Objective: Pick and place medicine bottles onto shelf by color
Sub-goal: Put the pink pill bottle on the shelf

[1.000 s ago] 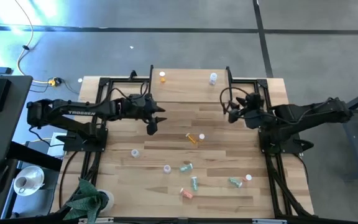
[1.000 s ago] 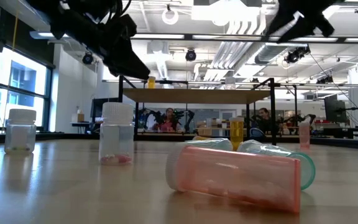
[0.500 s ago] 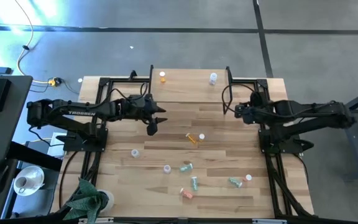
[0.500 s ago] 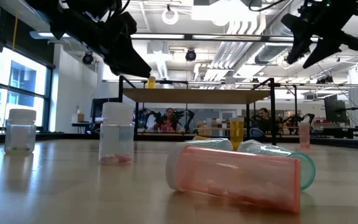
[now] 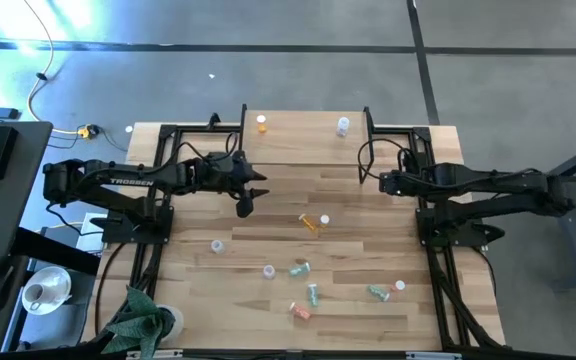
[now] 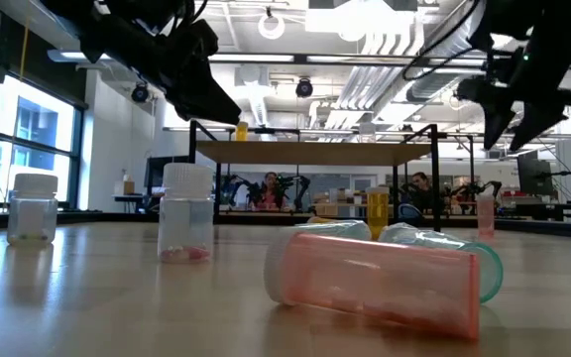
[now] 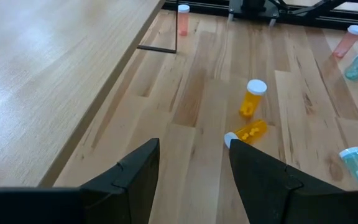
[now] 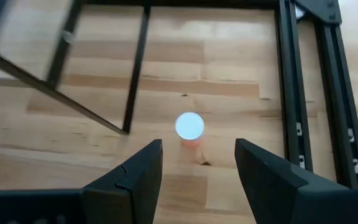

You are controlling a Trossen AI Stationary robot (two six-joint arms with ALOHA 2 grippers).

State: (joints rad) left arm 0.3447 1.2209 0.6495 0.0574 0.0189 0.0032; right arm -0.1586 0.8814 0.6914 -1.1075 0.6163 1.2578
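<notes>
The only writing we can read is "TROSSEN" on the left arm (image 5: 128, 181) in the high view. On the worktop (image 5: 218, 290) at about 8 o'clock there's a green cloth (image 5: 138, 318).

The left claw (image 5: 246, 200) hangs just off the shelf's front edge, around 10 o'clock from the worktop's middle. Its wrist view shows the fingers (image 7: 129, 180) spread with nothing between them, so it's open and empty.

The shelf (image 5: 303, 140) sits at 12 o'clock on the worktop. On it are an orange bottle (image 5: 261, 123) at the left and a clear bottle (image 5: 342, 126) at the right, well apart. The rest of the bottles are loose on the worktop: two orange ones (image 5: 313, 220) near the centre, one standing and one lying, which the left wrist view shows touching or nearly so. Then come white-capped ones (image 5: 216, 245), green ones (image 5: 312, 294) and a pink one (image 5: 299, 311) lying down towards 6 o'clock.

The right claw (image 5: 386, 181) is at about 2 o'clock, by the shelf's right legs. It's open too, holding nothing. Its wrist view shows a pink bottle with a white cap (image 8: 189, 127) standing beside a shelf leg (image 8: 135, 68), which we can't make out from above under the arm.

The low view adds people (image 6: 269, 188) seated in the room behind, and the pink bottle (image 6: 375, 281) lying up close.
</notes>
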